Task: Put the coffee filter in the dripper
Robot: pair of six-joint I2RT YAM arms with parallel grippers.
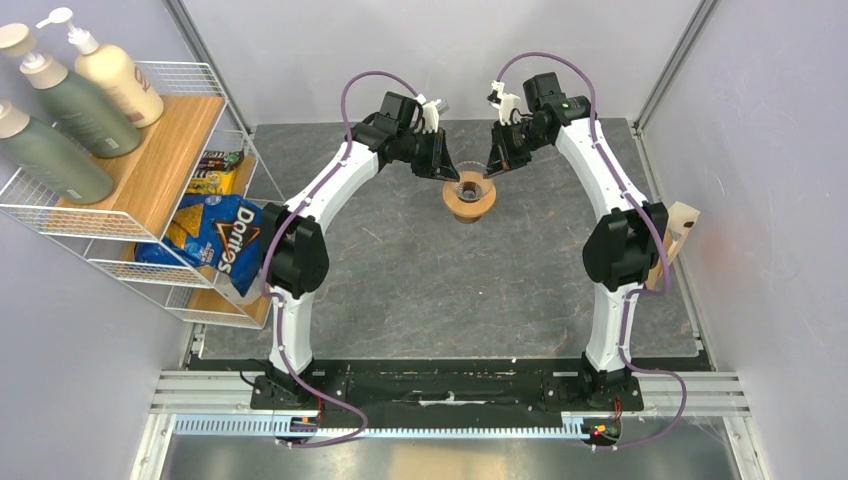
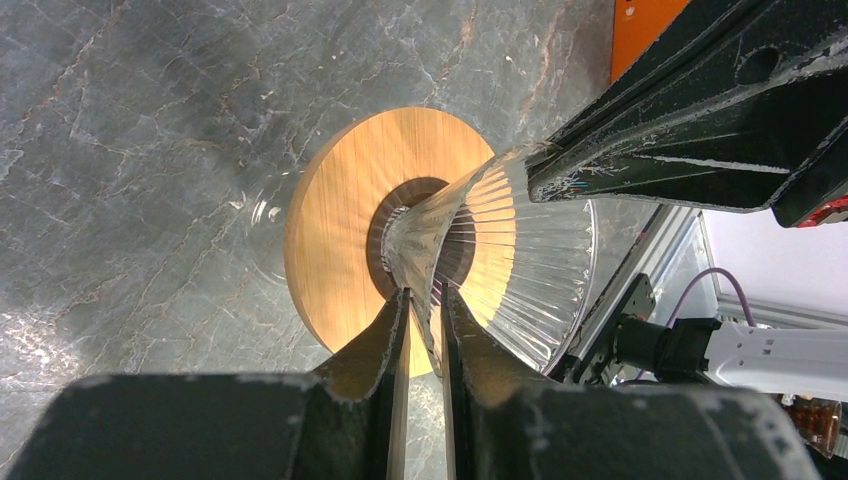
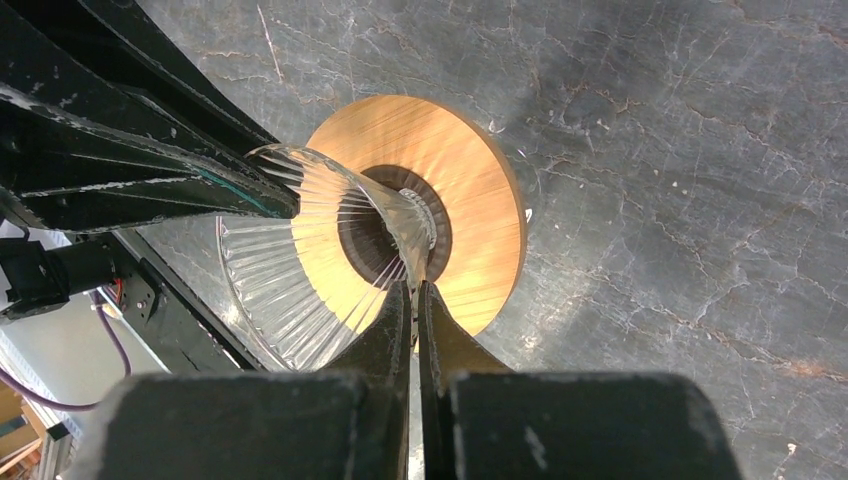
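The dripper, with a round light-wood collar, is upright at the back middle of the table. My left gripper is shut on the coffee filter's rim wall from the left; the left wrist view shows the filter between its fingers. My right gripper is shut on the opposite rim wall; the right wrist view shows the filter and wood collar at its fingers. The coffee filter, a clear ribbed cone, looks empty.
A wire shelf at the left holds pump bottles and a Doritos bag. A light wooden holder sits at the table's right edge behind the right arm. Walls close in the back and sides.
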